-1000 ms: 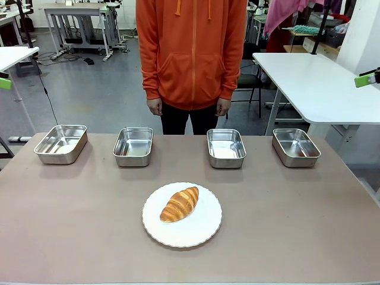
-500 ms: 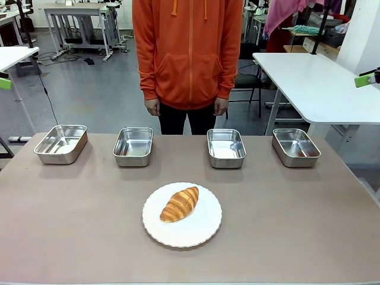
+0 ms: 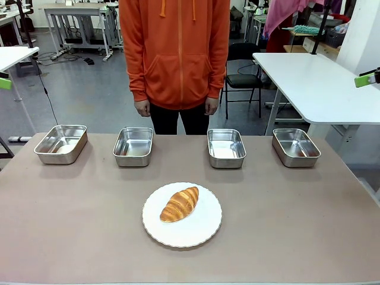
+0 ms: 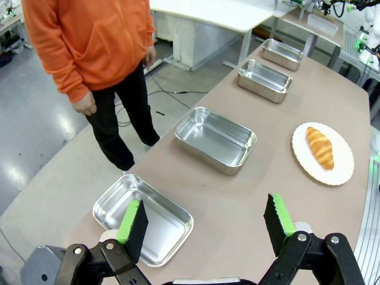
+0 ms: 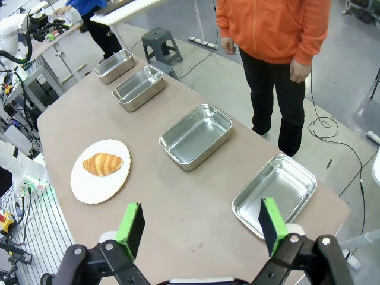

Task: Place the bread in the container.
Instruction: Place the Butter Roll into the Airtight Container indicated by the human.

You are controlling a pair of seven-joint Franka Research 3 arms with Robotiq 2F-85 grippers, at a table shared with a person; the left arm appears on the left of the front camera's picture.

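Table point(image 3: 297, 225): brown top filling the lower half of the front view; it carries all the items below.
Person point(image 3: 175, 53): orange hooded jacket, upper centre, standing behind the far edge; both hands point(image 3: 142, 108) hang at the sides, clear of the table.
Left gripper point(image 4: 205, 222): bottom of the left wrist view, jaws spread wide, nothing between the green pads point(image 4: 129, 222), raised above the table; one finger overlaps the nearest pan in the picture.
Right gripper point(image 5: 202, 222): bottom of the right wrist view, jaws likewise spread wide and holding nothing, raised above the table.
Steel pans: four in a row along the far edge, far-left pan point(image 3: 61, 143), second pan point(image 3: 133, 146), third pan point(image 3: 226, 148), far-right pan point(image 3: 295, 146); all empty, well apart from one another.
Plate point(image 3: 205, 234): round, white, scalloped rim, lower centre, nearer the camera than the pans.
Bread point(image 3: 179, 203): golden-brown ridged croissant lying diagonally on the plate, near its middle; no pan holds it.
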